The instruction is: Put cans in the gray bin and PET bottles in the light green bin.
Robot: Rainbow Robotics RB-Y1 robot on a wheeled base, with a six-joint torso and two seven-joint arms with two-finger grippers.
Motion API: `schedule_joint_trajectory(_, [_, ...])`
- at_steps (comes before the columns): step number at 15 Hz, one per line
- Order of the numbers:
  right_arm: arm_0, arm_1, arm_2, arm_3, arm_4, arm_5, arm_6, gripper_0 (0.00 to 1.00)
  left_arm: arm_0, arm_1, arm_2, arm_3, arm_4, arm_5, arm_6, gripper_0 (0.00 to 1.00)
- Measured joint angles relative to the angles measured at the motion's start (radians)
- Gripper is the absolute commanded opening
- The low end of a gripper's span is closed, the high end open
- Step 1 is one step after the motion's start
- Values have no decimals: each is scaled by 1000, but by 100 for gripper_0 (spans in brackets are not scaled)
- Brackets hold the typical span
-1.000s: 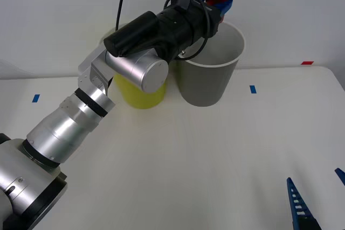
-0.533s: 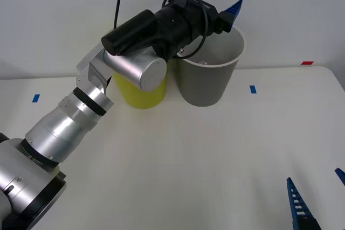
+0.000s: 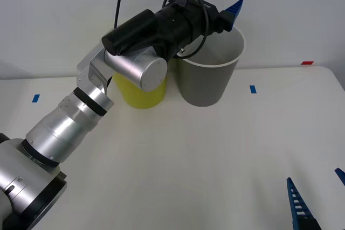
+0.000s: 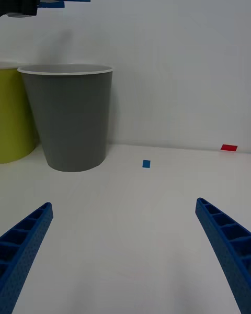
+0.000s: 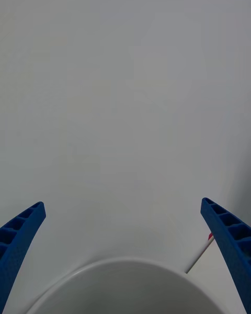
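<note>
The gray bin [image 3: 207, 84] stands at the back of the white table, and its white rim [image 5: 125, 264] lies just under my left gripper. My left gripper [image 3: 223, 12] hangs open over the bin's mouth with nothing between its blue fingers [image 5: 222, 230]. Touching the gray bin's left side is the light green bin [image 3: 140, 96], half hidden behind my left arm. The can and the PET bottles are out of view. My right gripper [image 3: 315, 181] waits open low at the table's near right corner, facing the gray bin [image 4: 73, 125] and the light green bin [image 4: 13, 120].
Blue tape marks [image 3: 253, 89] [image 3: 35, 98] and a red one [image 3: 306, 63] lie flat on the table [image 3: 205, 154]. A white wall rises right behind the bins. My left arm [image 3: 86, 106] reaches diagonally across the table's left half.
One second ago my left gripper held the red can above the gray bin. It has since opened and the can has gone from between its fingers. The right arm stayed still.
</note>
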Motion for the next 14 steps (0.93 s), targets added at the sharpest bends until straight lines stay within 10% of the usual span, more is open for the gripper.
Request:
schedule_joint_trajectory(6, [0,0,0,0,0,0,0,95,1,33,25,-99,9,119,13,100])
schedule_joint_trajectory(14, [0,0,0,0,0,0,0,95,221,191,285,-596,32,485,11,100])
